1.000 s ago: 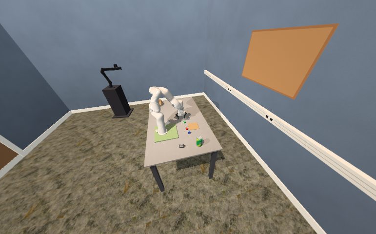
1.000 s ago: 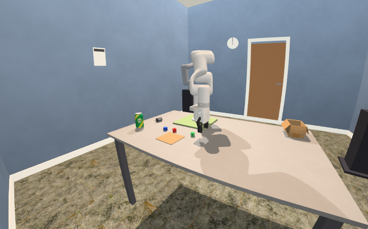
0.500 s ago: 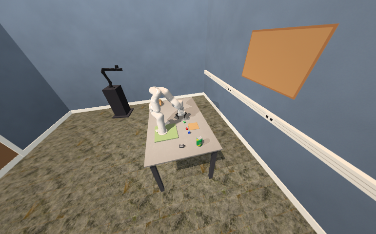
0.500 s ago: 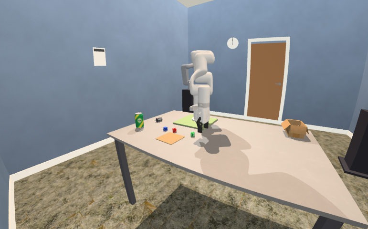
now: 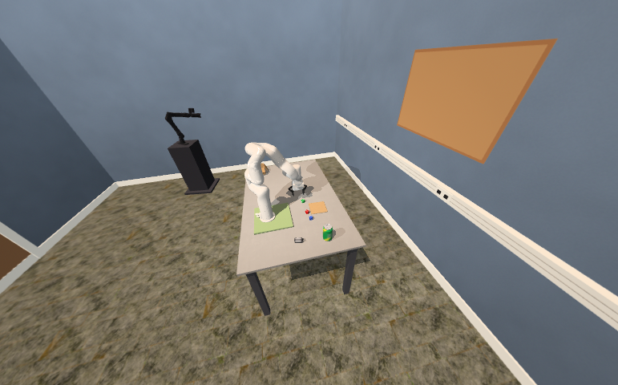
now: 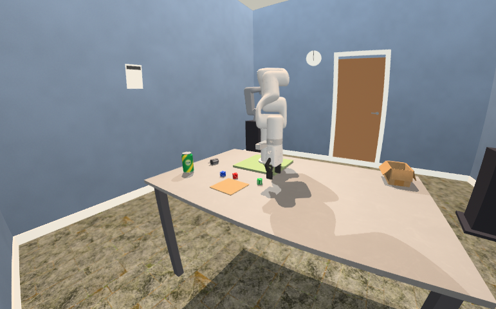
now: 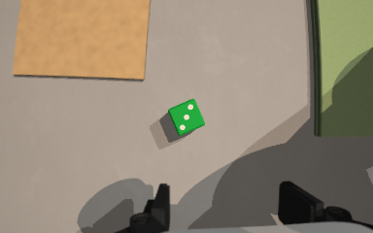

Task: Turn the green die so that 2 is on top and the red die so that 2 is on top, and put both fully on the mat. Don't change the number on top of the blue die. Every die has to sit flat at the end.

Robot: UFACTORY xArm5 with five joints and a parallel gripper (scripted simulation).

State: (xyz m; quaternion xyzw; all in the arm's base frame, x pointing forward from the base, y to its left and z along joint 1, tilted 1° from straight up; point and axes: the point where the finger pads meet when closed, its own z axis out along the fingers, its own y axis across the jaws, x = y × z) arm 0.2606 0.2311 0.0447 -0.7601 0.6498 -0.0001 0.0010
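Empty black two-finger hand (image 7: pixel 222 206), spread fully open, near small green cube die (image 7: pixel 186 116) resting flat on grey tabletop (image 7: pixel 67 155), three up, just off orange square mat (image 7: pixel 82 36).

The pale tabletop (image 6: pixel 358 214) carries an orange mat (image 6: pixel 229 186), three dice, a soda can (image 6: pixel 187 161), a cardboard box (image 6: pixel 397 172) and a green base plate (image 6: pixel 244 164).

We see even, bright light, soft arm shadows across the table (image 6: pixel 358 214), sharp wrist view, wide-angle stretch at room edges.
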